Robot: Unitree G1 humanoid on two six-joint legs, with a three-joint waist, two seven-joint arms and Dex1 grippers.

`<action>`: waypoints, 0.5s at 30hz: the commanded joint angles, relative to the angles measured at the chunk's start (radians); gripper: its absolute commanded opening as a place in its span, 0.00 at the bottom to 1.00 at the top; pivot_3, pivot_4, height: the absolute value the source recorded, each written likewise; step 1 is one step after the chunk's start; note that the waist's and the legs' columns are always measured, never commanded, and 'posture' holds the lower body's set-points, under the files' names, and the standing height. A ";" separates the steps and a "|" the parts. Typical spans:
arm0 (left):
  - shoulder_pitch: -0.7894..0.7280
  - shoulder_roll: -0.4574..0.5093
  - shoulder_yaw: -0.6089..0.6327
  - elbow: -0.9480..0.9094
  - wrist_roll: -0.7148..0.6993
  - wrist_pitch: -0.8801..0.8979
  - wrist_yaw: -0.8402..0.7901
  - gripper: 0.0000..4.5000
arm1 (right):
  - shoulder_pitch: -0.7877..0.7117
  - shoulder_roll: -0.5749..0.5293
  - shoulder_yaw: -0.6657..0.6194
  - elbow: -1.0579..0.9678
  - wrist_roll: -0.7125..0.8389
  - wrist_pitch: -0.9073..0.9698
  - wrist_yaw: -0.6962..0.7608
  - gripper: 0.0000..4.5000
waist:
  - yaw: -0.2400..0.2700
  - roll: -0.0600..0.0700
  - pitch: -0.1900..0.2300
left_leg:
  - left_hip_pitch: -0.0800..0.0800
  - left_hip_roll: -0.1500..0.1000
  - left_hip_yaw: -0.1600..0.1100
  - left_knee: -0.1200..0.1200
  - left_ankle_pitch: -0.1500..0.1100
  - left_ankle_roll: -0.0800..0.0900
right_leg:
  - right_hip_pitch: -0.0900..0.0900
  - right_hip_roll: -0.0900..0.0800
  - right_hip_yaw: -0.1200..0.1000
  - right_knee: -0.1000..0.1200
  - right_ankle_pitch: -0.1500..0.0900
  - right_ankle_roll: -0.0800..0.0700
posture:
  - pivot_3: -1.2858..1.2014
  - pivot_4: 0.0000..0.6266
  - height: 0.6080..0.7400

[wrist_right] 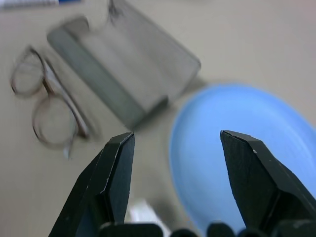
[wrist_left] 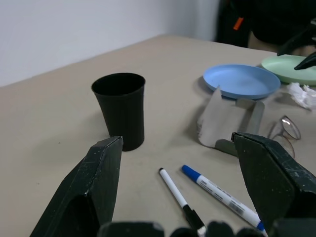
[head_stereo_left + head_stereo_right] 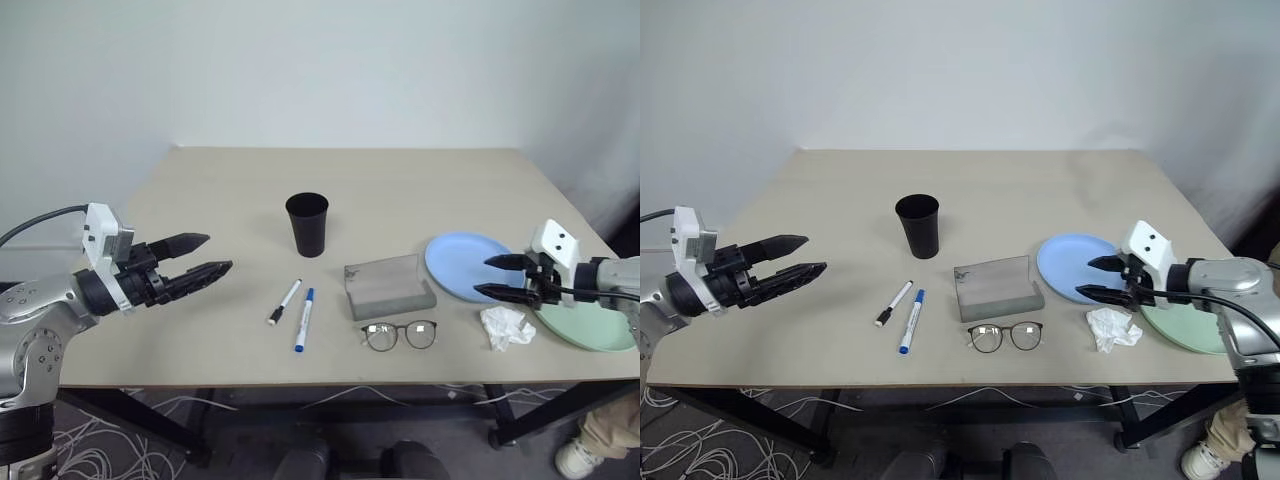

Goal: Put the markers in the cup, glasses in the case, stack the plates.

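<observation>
A beige rectangular table [image 3: 240, 200] stands against a plain white wall [image 3: 320, 70]; loose cables [image 3: 90, 455] lie on the dark floor beneath its front edge. The left gripper [image 3: 212, 256] hovers over the table's left side with its fingers apart and empty, pointing toward the black cup [image 3: 307, 223], which stands upright near the centre. The two markers [image 3: 295, 308] lie side by side in front of the cup, black cap beside blue cap. The grey case [image 3: 388, 285] sits open, with the glasses [image 3: 400, 335] just in front of it. The right gripper [image 3: 492, 277] hangs spread and empty over the near edge of the light blue plate [image 3: 460, 262]. The mint green plate [image 3: 590, 325] is partly hidden behind that arm. A crumpled white tissue [image 3: 507, 327] lies near both plates.
</observation>
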 commanded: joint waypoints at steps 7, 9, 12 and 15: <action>-0.018 -0.045 -0.058 -0.018 0.029 -0.076 0.002 0.83 | 0.092 -0.040 -0.024 0.048 -0.031 -0.024 0.003 0.66 | 0.005 0.000 0.000 | 0.000 0.000 0.000 0.000 0.000 0.000 | 0.000 -0.001 -0.001 0.000 -0.002 0.004 | 0.52 0.00 0.93; -0.017 -0.056 -0.067 -0.023 0.028 -0.078 0.011 0.83 | 0.115 -0.029 -0.020 0.042 -0.036 -0.006 -0.012 0.66 | 0.005 0.000 0.000 | 0.000 0.000 0.000 0.000 0.000 0.000 | 0.000 -0.001 -0.001 0.000 -0.002 0.003 | 0.52 0.00 0.93; -0.021 -0.066 -0.077 -0.024 0.032 -0.080 0.021 0.83 | 0.134 -0.017 -0.018 0.048 -0.046 0.001 -0.030 0.66 | 0.005 0.000 0.000 | 0.000 0.000 0.000 0.000 0.000 0.000 | 0.000 -0.001 -0.001 0.000 -0.002 0.003 | 0.52 0.00 0.93; -0.021 -0.071 -0.080 -0.028 0.032 -0.080 0.029 0.83 | 0.153 -0.010 -0.008 0.075 -0.064 -0.001 -0.044 0.66 | 0.005 0.000 0.000 | 0.000 0.000 0.000 0.000 0.000 0.000 | 0.001 -0.001 -0.001 0.000 -0.002 0.003 | 0.52 0.00 0.93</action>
